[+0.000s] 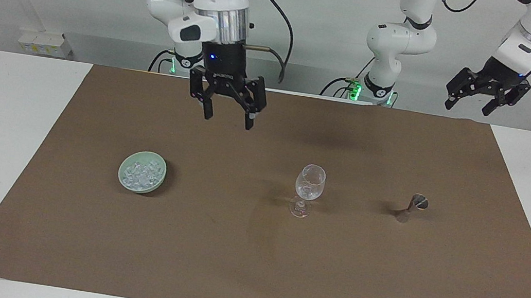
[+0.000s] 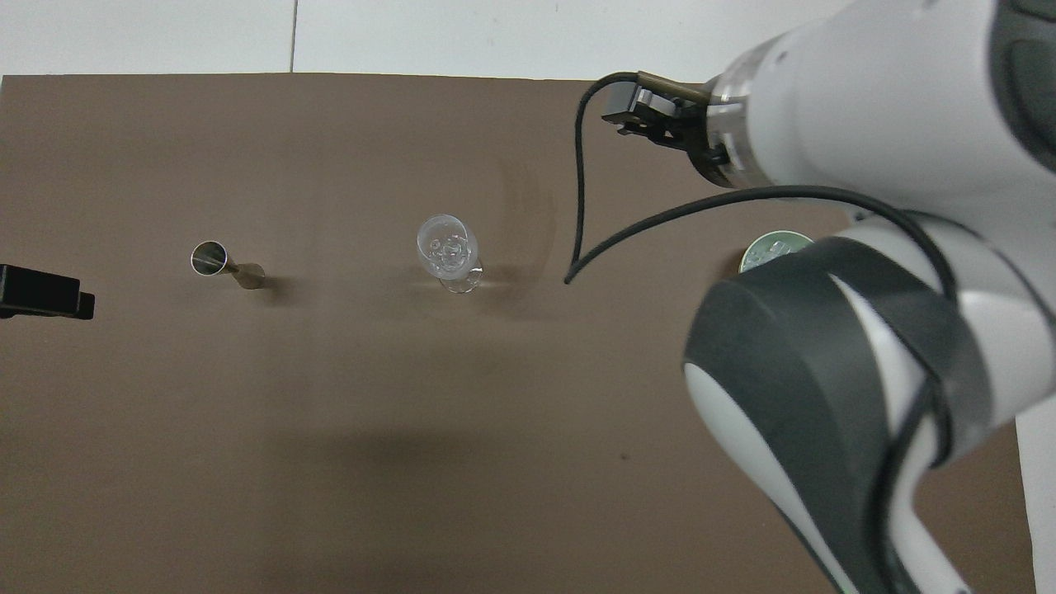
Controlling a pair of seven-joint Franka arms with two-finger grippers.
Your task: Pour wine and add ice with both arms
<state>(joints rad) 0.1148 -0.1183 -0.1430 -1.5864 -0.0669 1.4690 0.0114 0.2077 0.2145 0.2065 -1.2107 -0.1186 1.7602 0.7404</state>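
Both claws up, fingers apart, holding nothing.
You see the right claw (image 1: 226,115) over bare mat (image 1: 248,271) between ice (image 1: 140,174) bowl (image 1: 122,180) and glass (image 1: 309,189); left claw (image 1: 483,99) waits past the jigger (image 1: 410,208).

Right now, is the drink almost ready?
Partly. The wine glass stands upright with some ice in it. Nothing is in hand: the right gripper hangs open and empty over the brown mat, and the left gripper waits open. More ice fills the green bowl. No wine colour shows in the glass, so pouring looks left.
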